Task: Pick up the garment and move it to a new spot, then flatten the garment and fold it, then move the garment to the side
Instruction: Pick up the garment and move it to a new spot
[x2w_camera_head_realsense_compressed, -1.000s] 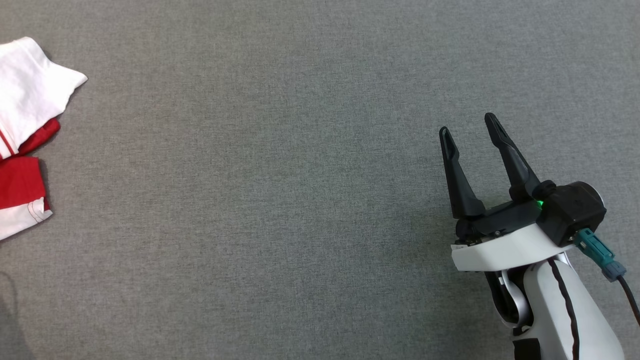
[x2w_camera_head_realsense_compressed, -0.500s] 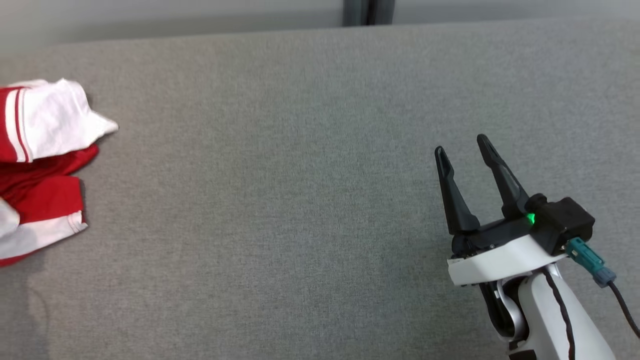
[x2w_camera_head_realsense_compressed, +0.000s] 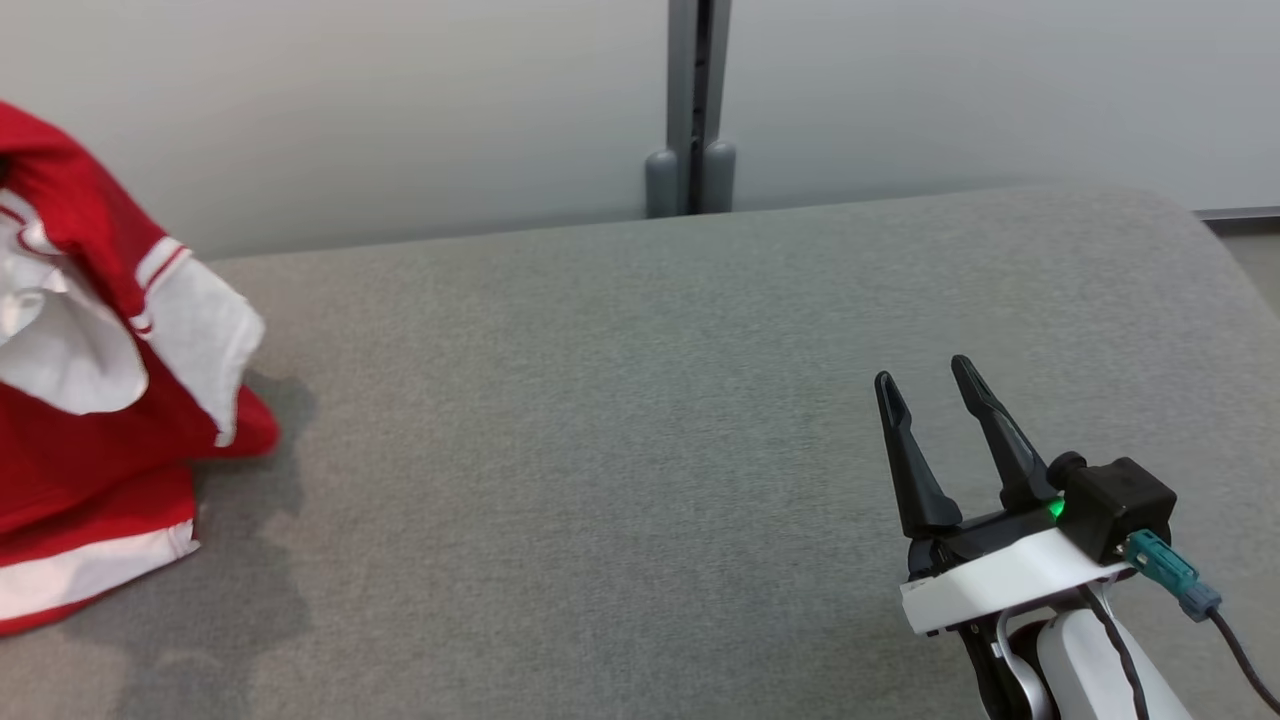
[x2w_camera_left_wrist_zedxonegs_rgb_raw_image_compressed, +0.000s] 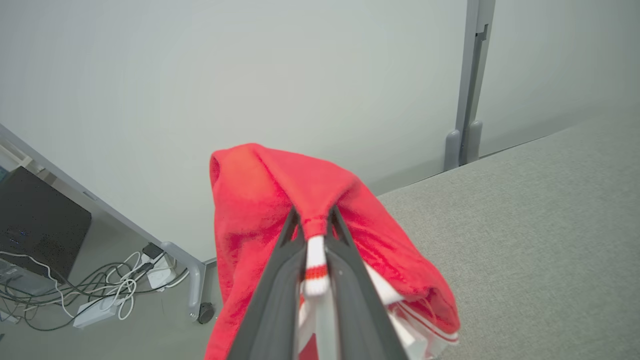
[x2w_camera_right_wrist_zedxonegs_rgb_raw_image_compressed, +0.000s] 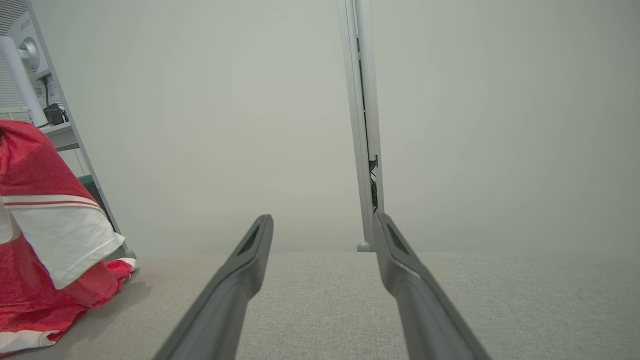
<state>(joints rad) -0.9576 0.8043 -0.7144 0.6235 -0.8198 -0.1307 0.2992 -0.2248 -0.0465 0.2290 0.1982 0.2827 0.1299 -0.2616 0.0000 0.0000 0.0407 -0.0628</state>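
1. The left gripper (x2w_camera_left_wrist_zedxonegs_rgb_raw_image_compressed: 312, 220) is pinching the red and white garment (x2w_camera_left_wrist_zedxonegs_rgb_raw_image_compressed: 250, 200) and holding it up at the left edge of the table (x2w_camera_head_realsense_compressed: 600, 400).
2. The garment's bottom is lying on the table.
3. The right gripper (x2w_camera_head_realsense_compressed: 920, 372) is hovering over the table's right side, with its jaws spread wide.

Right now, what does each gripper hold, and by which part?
Left gripper: the garment, pinched at a bunched red fold by a white striped band. Right gripper: open, holding nothing.

"MSI" logo on white monitor (x2w_camera_right_wrist_zedxonegs_rgb_raw_image_compressed: 29, 31)
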